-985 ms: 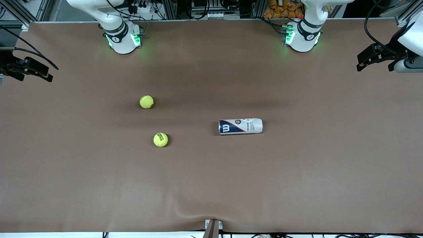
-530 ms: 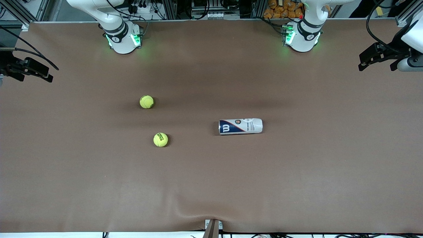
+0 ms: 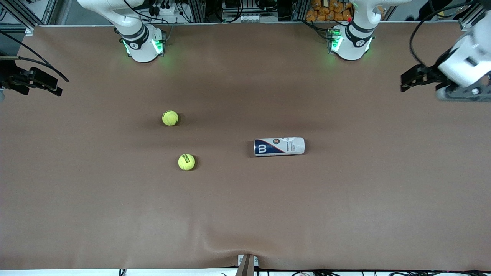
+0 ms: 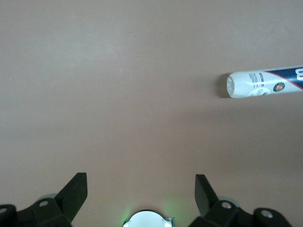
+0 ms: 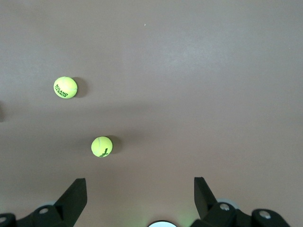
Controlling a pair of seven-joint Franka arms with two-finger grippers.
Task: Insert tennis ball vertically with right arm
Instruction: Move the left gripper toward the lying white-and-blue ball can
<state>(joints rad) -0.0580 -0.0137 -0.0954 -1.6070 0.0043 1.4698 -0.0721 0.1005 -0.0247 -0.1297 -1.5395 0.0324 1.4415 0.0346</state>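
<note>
Meanwhile, both hands hung open and empty over the ends of the table [image 3: 245, 214].

Up over its own end, the right hand [image 5: 140, 188] had its fingers spread wide, and the left hand [image 4: 141, 184] was just as open over the other end. Two tennis balls lay apart toward the right arm's end, one [image 3: 170, 118] farther from the front camera than the other [image 3: 186, 162]. Nearer the middle, a Wilson ball can [image 3: 279, 147] lay on its side.

Both arms are glossy white, with black bands at the joints and green lights glowing at their bases. Each end effector is black (blunt, wedge-shaped fingers). Black cables trail along them.
</note>
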